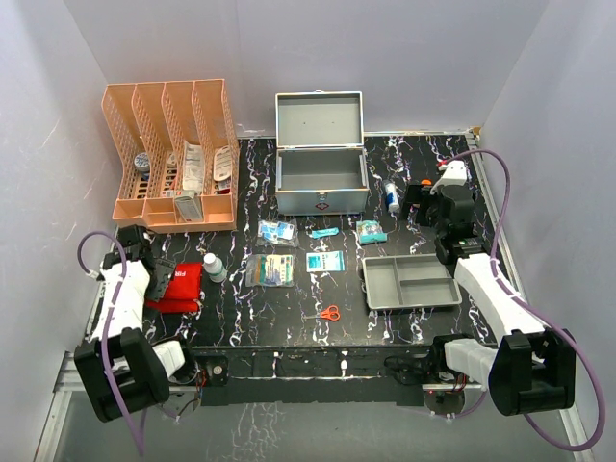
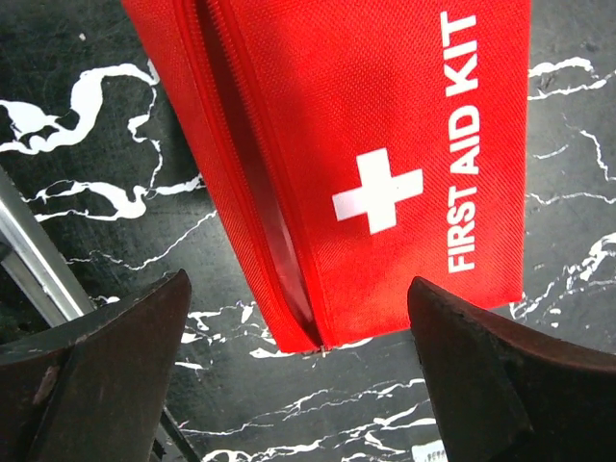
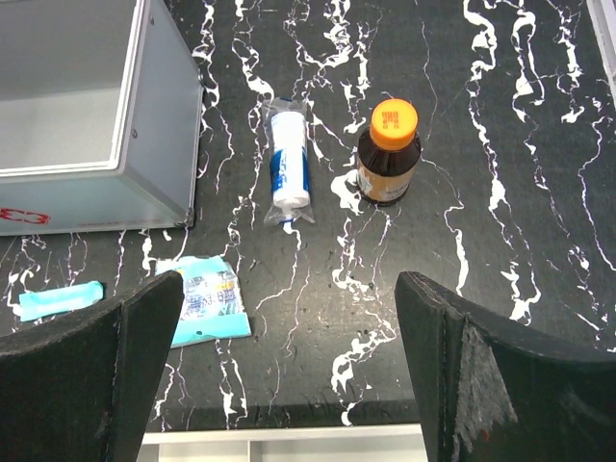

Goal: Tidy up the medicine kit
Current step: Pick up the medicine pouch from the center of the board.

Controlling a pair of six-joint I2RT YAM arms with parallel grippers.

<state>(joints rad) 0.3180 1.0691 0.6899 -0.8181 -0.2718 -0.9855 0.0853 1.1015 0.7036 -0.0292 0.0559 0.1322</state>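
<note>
**Top external view.** The left gripper [image 1: 160, 269] stands over the near-left part of the table [image 1: 289, 327], its tip at the red first-aid pouch [image 1: 185, 286]. A small white bottle [image 1: 214, 268] stands just beyond the pouch. The right gripper [image 1: 424, 202] is at the far right. The medicine kit [image 1: 320, 183] sits well to its left at the back of the table, lid raised upright. A tube [image 1: 392, 197] lies between this gripper and the kit. The grey divided tray [image 1: 409, 282] lies beside the right arm on its near side. Packets [image 1: 272, 269] and scissors [image 1: 329, 313] lie in mid-table, and a peach file rack [image 1: 173, 154] stands at the far left.

**Left wrist view.** The left gripper [image 2: 298, 313] has its fingers [image 2: 115, 375] spread wide and pinches nothing. The end of the pouch [image 2: 385, 144] reaches into the gap between them. Whether either finger touches the pouch cannot be told.

**Right wrist view.** The right gripper [image 3: 289, 289] has its fingers [image 3: 481, 375] spread wide and empty, above the bare table. Ahead and slightly right stands a brown bottle with an orange cap [image 3: 388, 154]. The tube [image 3: 289, 166] lies just left of that bottle. A corner of the open kit [image 3: 87, 115] is ahead to the left. A teal packet [image 3: 207, 300] lies by the left finger.
</note>
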